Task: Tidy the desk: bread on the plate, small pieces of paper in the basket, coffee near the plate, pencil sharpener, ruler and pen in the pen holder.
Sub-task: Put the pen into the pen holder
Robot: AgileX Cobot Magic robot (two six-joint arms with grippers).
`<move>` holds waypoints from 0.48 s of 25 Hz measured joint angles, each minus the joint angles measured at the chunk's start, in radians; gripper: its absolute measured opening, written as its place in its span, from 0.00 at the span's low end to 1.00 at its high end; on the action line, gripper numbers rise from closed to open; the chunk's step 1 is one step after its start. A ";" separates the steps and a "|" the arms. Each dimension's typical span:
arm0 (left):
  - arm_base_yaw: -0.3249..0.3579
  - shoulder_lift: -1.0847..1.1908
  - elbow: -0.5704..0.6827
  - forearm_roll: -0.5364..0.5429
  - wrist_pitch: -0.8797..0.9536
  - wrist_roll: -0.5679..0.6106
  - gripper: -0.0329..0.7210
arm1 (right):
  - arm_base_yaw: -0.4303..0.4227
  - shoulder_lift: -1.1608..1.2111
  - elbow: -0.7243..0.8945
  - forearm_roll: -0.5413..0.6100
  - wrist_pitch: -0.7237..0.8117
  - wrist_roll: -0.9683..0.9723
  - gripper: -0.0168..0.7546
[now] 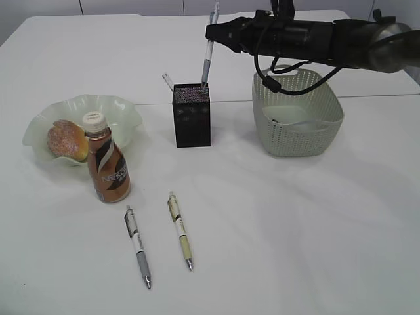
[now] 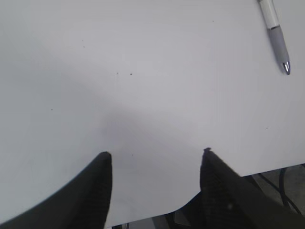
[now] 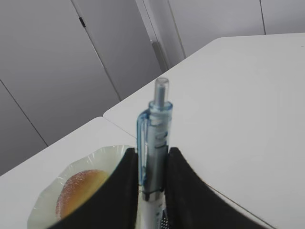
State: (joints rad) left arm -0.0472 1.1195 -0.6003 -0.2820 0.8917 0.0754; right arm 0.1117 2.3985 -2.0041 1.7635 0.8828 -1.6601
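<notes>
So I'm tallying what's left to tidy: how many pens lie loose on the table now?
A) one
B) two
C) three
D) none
B: two pens lie flat in front of the pen holder, a grey-tipped pen and a cream pen; a third, blue pen is upright in the right gripper above the holder, not on the table.

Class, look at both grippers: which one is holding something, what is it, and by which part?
The right gripper holds a blue-clipped pen by its upper barrel, near the clip, upright over the pen holder. The left gripper is open and empty.
</notes>
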 joint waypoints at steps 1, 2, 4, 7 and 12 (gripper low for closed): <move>0.000 0.000 0.000 0.000 0.002 0.000 0.62 | 0.002 0.015 -0.014 0.000 0.000 -0.008 0.16; 0.000 0.000 0.000 0.000 0.004 0.000 0.62 | 0.002 0.028 -0.029 0.000 0.000 -0.016 0.17; 0.000 0.000 0.000 0.000 0.006 0.000 0.62 | 0.006 0.049 -0.068 0.000 0.000 -0.035 0.19; 0.000 0.000 0.000 0.000 0.006 0.000 0.62 | 0.008 0.084 -0.112 0.003 0.000 -0.048 0.23; 0.000 0.000 0.000 0.000 0.006 0.000 0.62 | 0.009 0.130 -0.129 0.006 0.028 -0.054 0.26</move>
State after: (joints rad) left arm -0.0472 1.1195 -0.6003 -0.2820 0.8976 0.0754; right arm 0.1208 2.5281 -2.1327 1.7691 0.9105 -1.7143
